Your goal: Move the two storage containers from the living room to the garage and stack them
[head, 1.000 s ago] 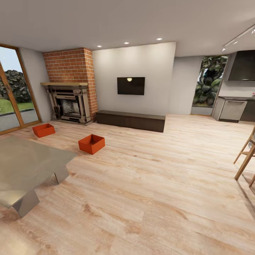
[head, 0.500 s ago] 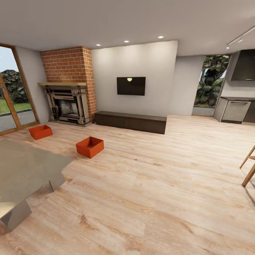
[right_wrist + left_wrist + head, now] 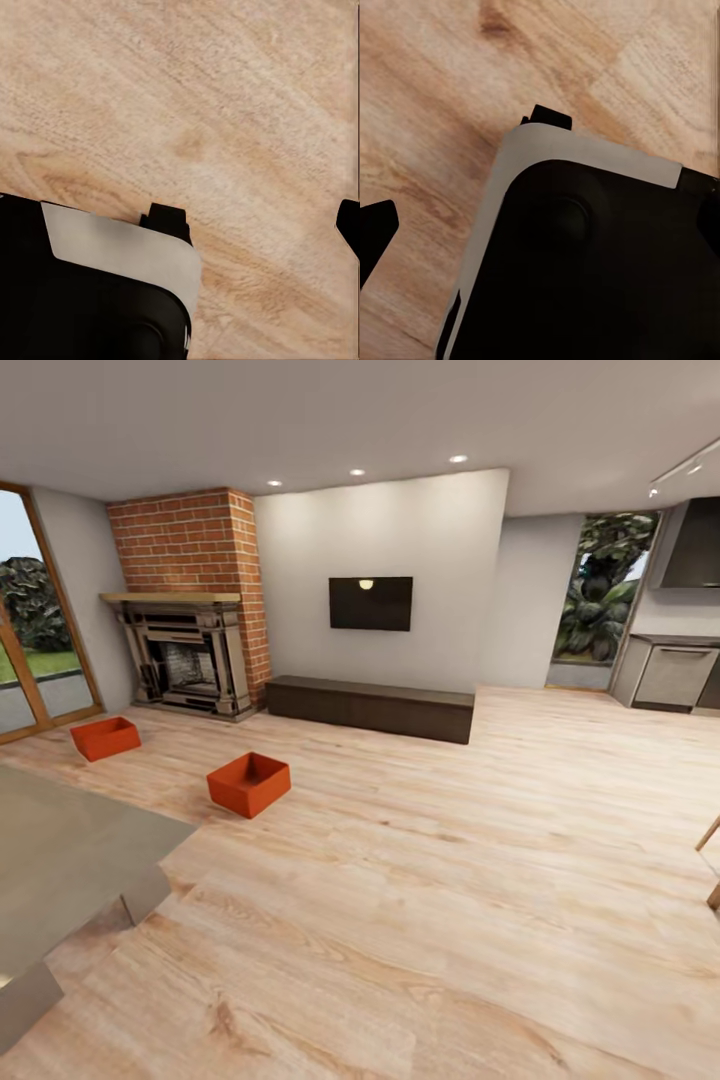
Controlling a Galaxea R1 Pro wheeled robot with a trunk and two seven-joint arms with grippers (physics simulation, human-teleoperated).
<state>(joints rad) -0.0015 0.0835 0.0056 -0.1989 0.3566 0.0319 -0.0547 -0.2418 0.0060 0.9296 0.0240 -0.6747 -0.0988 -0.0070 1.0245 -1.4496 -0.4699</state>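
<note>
Bins sit on the plank floor [image 3: 450, 880] of the living room, both taken relative to the fireplace [image 3: 185, 660]: the far bin [image 3: 105, 738] lies just in front of its hearth, toward the glass door; the near bin [image 3: 249, 783] lies further out into the room, in front of the fireplace's right-hand side and well apart from the first. Both are upright, open tops up, and nothing touches them. The near bin stands corner-on to you, so its long axis cannot be told with confidence.

Your wrist views look down on bare planks with the robot's dark base [image 3: 585, 262] below. Of each gripper only a dark finger tip shows at the frame edge, left finger [image 3: 375, 229] and right finger [image 3: 349, 221]; whether either gripper is released or clenched cannot be told. Neither grasps a bin.

Judgement: you are at the approach stage, nothing yet carried. The near bin lies ahead and to your left, so the left arm is the nearer one. Drive toward it, keeping off the table [image 3: 60, 850] on your left
</note>
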